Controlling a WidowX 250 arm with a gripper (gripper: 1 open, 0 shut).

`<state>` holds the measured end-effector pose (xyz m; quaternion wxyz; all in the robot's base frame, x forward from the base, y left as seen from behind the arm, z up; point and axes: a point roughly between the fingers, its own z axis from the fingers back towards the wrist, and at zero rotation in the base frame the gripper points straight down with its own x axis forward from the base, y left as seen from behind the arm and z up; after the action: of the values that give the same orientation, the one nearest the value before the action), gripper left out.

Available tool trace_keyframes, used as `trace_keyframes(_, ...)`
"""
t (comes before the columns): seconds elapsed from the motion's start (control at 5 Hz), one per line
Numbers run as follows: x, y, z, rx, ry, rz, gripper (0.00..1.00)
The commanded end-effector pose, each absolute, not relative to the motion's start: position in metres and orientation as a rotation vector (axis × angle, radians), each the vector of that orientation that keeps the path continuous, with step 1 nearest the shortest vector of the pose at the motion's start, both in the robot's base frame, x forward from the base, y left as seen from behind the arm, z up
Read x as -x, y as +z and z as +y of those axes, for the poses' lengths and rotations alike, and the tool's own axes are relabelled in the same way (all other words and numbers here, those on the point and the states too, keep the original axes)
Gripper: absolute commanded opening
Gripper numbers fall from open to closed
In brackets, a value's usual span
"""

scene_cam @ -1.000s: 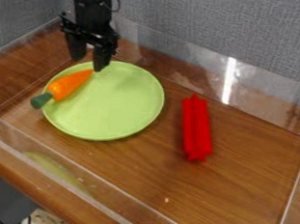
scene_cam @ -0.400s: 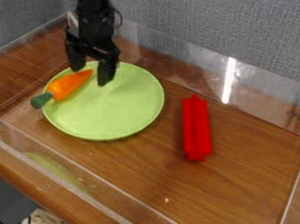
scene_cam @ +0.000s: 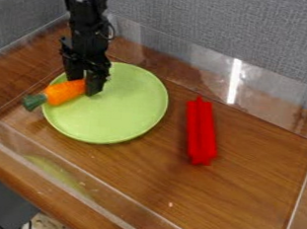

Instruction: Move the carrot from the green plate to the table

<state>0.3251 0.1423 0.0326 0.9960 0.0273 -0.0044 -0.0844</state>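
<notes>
The orange carrot (scene_cam: 60, 93) lies across the left rim of the green plate (scene_cam: 123, 109), its dark green stub (scene_cam: 35, 102) hanging out over the table (scene_cam: 251, 183). My gripper (scene_cam: 86, 81) points straight down onto the carrot's thin end. Its black fingers (scene_cam: 97, 81) stand on either side of that end and have drawn in against it. The thin tip of the carrot is hidden between them.
A long red stick-like object (scene_cam: 200, 130) lies on the wood to the right of the plate. Clear acrylic walls (scene_cam: 135, 216) run around the tabletop, close behind the gripper and along the front edge.
The gripper came down and slightly left onto the carrot, and its fingers narrowed from wide open. The carrot shifted a little toward the left.
</notes>
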Motion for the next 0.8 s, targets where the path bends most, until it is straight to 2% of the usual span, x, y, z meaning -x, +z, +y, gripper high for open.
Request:
trace_keyframes(0.0,-0.332,0.056,0.150,-0.099,-0.144,-0.046,0.00)
trace_keyframes(0.2,-0.337,0.071,0.151,-0.137,-0.124,-0.057,0.00)
trace_keyframes(0.6,-0.353,0.123,0.131,-0.189,-0.151,-0.131,0.00)
